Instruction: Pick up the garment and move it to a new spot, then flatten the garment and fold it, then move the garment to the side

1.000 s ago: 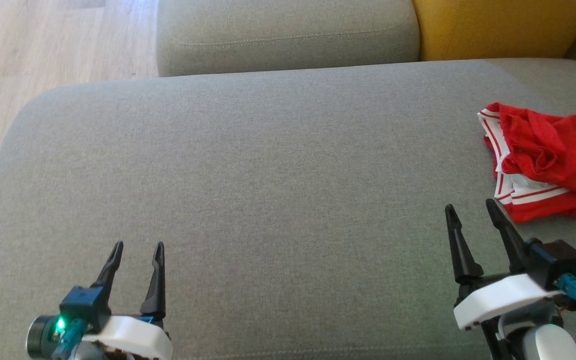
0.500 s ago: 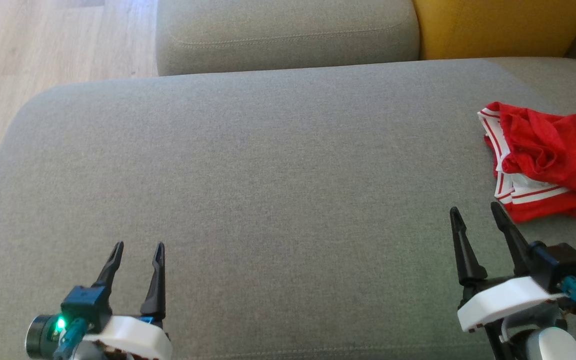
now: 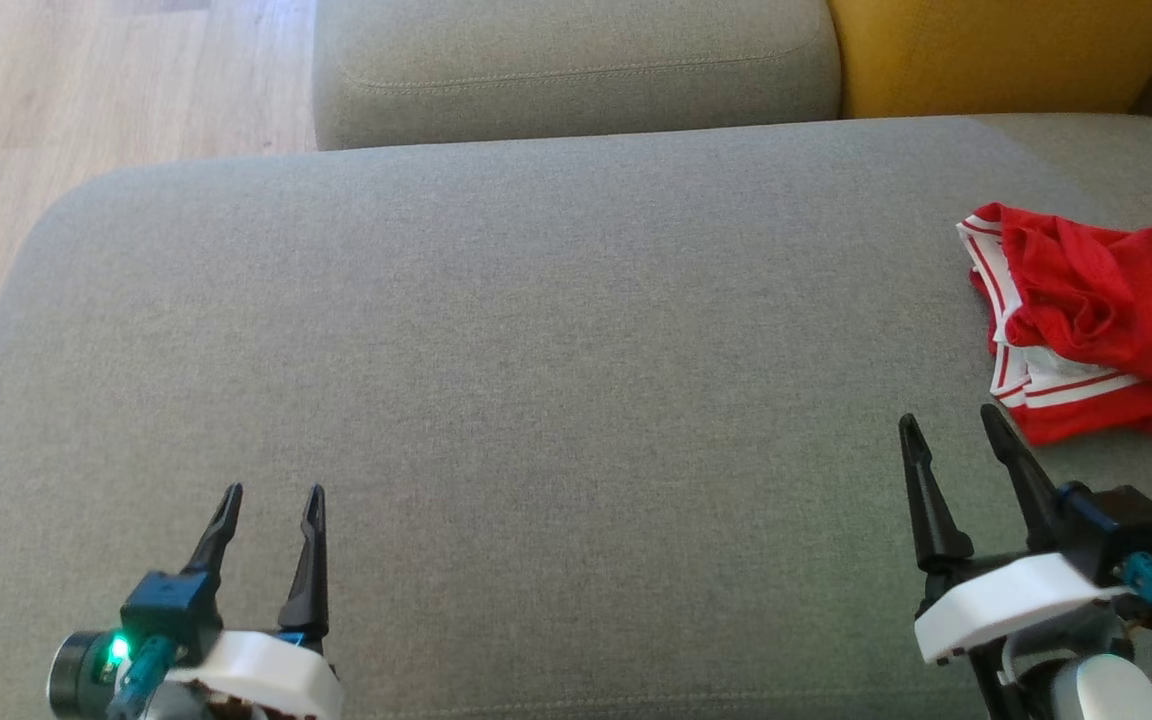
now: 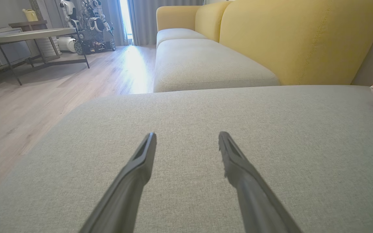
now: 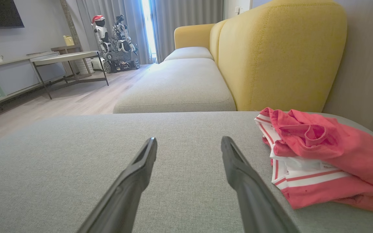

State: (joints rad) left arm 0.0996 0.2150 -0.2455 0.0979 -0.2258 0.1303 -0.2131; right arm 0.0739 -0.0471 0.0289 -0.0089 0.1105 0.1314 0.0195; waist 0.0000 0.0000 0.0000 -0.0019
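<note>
Two hands low over the near edge of the grey sofa seat, left hand at seven o'clock, right hand at five o'clock, fingers of each spread wide with nothing between them. Red garment at three o'clock in the head view, on the right part of the seat, just beyond the right hand's fingertips without touching them, and well apart from the left hand. Lying in a soft heap rather than flat: layers loosely doubled over, rumpled folds on top, white bands with thin red stripes showing along the edge toward nine o'clock. Hard to place in the task: fits a garment waiting to be picked up and carried to the open middle of the seat, and equally a garment roughly folded and already put to the side. Not neat enough to call a clean fold, judging by the bunched top layer. Thin, limp, matte cloth, likely to sag and slip if lifted by a single pinch. Seat covered in coarse woven grey-green fabric, broad, flat, rounded at the corners, probably rough enough to keep cloth from sliding. Smooth yellow backrest at one o'clock, pale wood floor at eleven o'clock.
</note>
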